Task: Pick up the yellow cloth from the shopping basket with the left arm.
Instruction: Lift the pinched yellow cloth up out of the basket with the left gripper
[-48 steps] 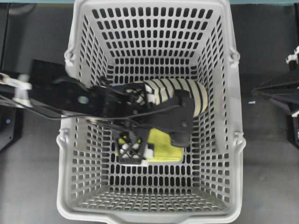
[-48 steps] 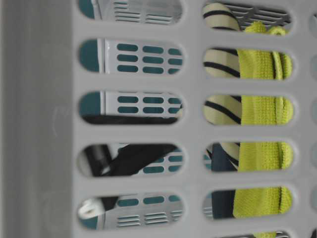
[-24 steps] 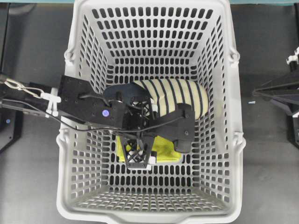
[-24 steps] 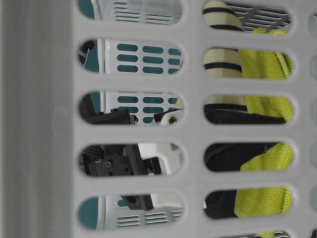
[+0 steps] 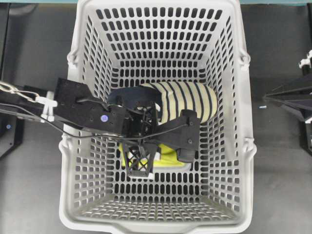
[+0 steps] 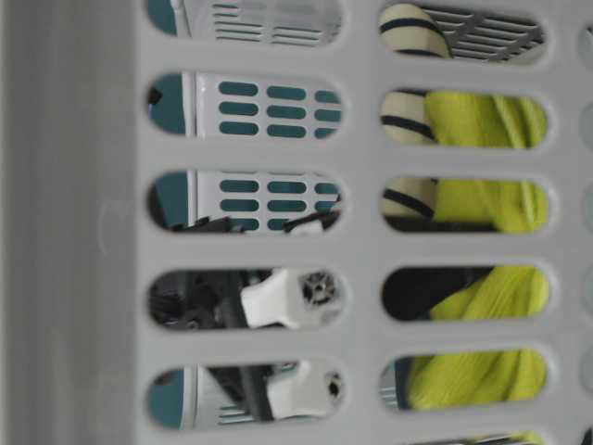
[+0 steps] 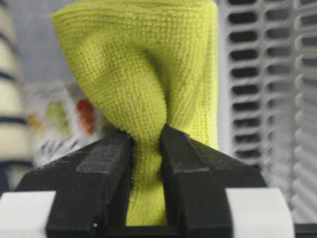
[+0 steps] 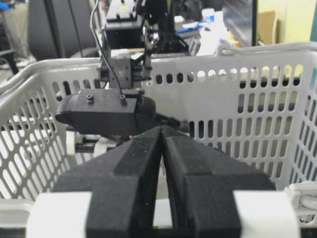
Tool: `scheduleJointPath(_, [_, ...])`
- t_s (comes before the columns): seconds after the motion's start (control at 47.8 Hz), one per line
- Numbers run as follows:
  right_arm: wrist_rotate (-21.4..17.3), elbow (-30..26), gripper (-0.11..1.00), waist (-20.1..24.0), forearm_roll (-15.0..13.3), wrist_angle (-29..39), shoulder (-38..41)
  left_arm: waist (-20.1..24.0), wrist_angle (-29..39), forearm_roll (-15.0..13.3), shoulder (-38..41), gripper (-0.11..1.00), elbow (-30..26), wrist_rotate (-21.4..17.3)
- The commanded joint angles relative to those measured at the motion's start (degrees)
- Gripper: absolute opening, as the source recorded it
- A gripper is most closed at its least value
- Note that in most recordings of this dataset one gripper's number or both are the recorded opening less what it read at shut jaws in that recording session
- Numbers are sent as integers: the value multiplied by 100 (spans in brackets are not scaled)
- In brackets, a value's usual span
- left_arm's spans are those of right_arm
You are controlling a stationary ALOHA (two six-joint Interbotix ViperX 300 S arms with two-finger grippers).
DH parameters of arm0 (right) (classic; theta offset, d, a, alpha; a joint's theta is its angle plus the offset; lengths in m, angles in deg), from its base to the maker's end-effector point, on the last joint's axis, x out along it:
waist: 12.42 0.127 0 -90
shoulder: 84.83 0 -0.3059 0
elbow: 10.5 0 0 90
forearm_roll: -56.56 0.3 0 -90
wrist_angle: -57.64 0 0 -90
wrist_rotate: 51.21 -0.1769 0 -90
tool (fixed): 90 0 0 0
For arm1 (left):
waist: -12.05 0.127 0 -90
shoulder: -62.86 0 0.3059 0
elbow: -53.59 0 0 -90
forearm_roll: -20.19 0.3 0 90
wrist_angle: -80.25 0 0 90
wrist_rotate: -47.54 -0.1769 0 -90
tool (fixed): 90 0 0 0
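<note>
1. Dark tabletop (image 5: 34,195) surrounds the shopping basket (image 5: 246,146), which fills the middle of the overhead view.
2. Left arm (image 5: 78,109) reaches over the basket's left wall; its end effector (image 7: 146,163) is clamped on a pinched fold of the yellow cloth (image 7: 143,74).
3. Yellow cloth (image 5: 168,156) sits inside the basket, just in front of the striped slipper (image 5: 187,100) and largely under the end effector.
4. Compared with half a second ago, the cloth looks bunched and raised in the table-level view (image 6: 482,297), and the wrist has shifted slightly toward the basket's left wall.
5. Right end effector (image 8: 162,163) is outside the basket's right wall, fingers pressed together on nothing.
</note>
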Motion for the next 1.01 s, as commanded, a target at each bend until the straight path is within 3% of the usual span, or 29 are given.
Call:
scheduleJointPath(0.0, [0, -44, -1, 9, 18, -26, 26, 9, 97, 18, -281, 15, -211, -9])
scheduleJointPath(0.126, [0, -44, -1, 9, 18, -26, 26, 9, 562, 18, -457, 15, -598, -79])
scheduleJointPath(0.419, [0, -44, -1, 9, 18, -26, 18, 9, 2276, 18, -844, 15, -2338, -141])
scheduleJointPath(0.565, [0, -44, -1, 9, 18, -44, 9, -9, 2610, 18, -993, 15, -2892, -123])
scheduleJointPath(0.984, [-18, -44, -1, 9, 18, -44, 9, 35, 2654, 18, -1230, 15, -2689, -158])
